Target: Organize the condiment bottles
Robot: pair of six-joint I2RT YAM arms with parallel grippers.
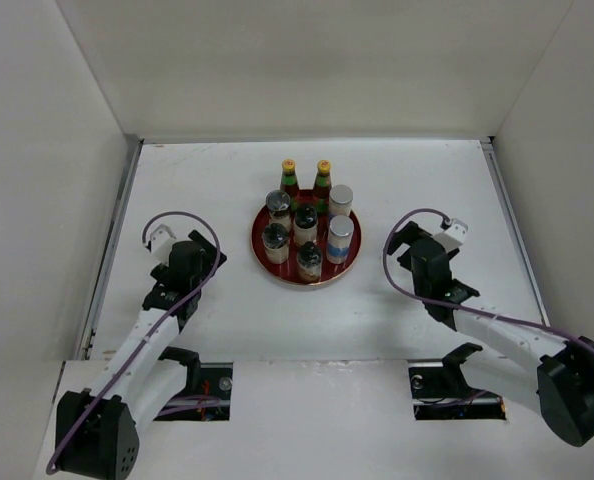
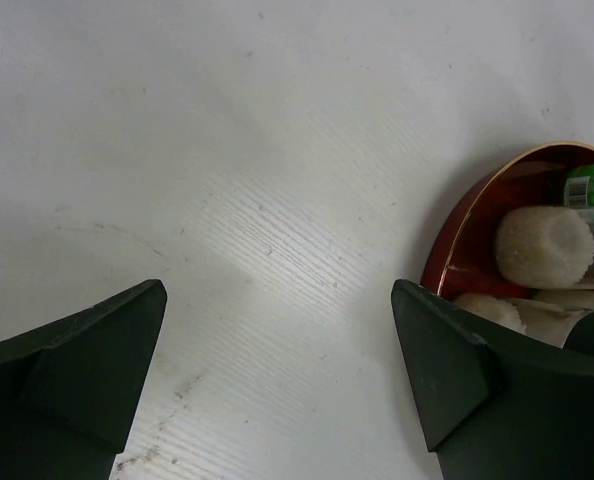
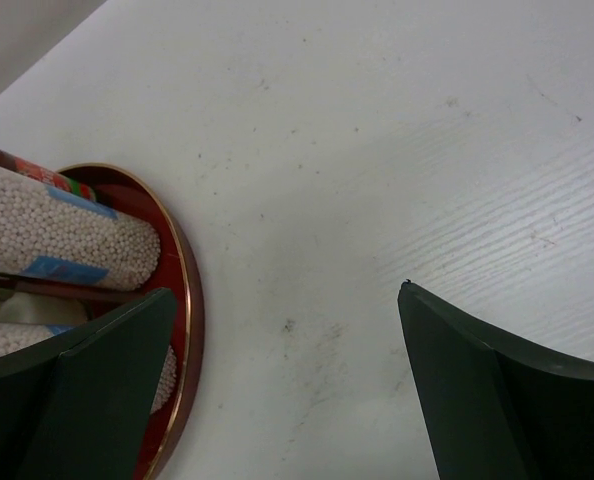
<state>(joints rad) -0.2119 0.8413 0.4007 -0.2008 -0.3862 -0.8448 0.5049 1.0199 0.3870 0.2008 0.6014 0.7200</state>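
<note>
We see all eight condiment bottles (image 1: 306, 225) standing close together on the round red tray (image 1: 273, 270), at the middle of the surface (image 1: 207, 180). Bare surface lies open on either side of the tray and in front of it, closed in by walls at left (image 1: 47, 150), right (image 1: 567, 120) and back (image 1: 317, 60). Our left fingers (image 2: 67, 380) are spread wide and hold nothing, with the tray's rim just beside one. Our right fingers (image 3: 497, 390) are also spread and empty, one partly covering the rim.
</note>
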